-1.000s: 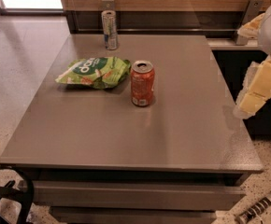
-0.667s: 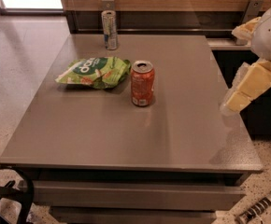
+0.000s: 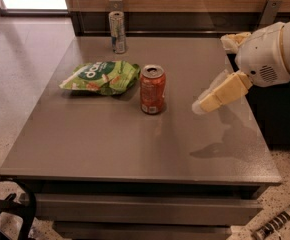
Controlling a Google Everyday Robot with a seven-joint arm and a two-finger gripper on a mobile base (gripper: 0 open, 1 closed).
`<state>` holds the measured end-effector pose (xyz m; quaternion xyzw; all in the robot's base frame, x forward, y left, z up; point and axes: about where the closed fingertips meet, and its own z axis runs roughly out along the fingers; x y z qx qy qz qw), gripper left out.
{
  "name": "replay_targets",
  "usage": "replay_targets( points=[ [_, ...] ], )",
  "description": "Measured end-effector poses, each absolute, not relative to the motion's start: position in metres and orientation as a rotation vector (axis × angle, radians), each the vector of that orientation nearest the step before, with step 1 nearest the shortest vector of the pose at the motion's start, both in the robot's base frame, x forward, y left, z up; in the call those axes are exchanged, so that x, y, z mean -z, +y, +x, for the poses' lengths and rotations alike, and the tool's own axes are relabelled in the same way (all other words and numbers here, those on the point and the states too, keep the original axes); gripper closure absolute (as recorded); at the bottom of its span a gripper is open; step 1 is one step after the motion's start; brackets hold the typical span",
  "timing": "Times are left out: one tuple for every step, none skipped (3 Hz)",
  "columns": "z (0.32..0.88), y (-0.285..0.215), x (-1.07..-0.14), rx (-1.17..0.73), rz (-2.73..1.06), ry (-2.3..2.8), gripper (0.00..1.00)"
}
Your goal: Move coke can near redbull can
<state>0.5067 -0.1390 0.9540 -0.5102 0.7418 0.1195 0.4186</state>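
Note:
The coke can (image 3: pixel 152 89), red-orange with a silver top, stands upright near the middle of the grey table (image 3: pixel 135 139). The redbull can (image 3: pixel 117 31), slim and silver-blue, stands upright at the table's far edge, apart from the coke can. My gripper (image 3: pixel 205 104) reaches in from the right on a white arm, hovering above the table to the right of the coke can and not touching it.
A green chip bag (image 3: pixel 101 77) lies just left of the coke can. A wooden wall panel with metal brackets (image 3: pixel 267 9) runs behind the table. Dark base parts (image 3: pixel 7 204) show at the lower left.
The arm has swung in from the right edge toward the left, bringing the gripper over the table and closer to the coke can. The cans and bag have not moved.

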Motion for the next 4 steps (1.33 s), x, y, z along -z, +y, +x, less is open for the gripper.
replay_targets(
  points=[
    [0.525, -0.110, -0.932, -0.454, -1.150, 1.773, 0.00],
    [0.532, -0.089, -0.920, -0.556, -1.057, 1.709, 0.00],
    [0.539, -0.073, -0.911, -0.628, -0.976, 1.640, 0.00],
    [0.540, -0.060, -0.913, -0.655, -0.962, 1.603, 0.00]
  ],
)
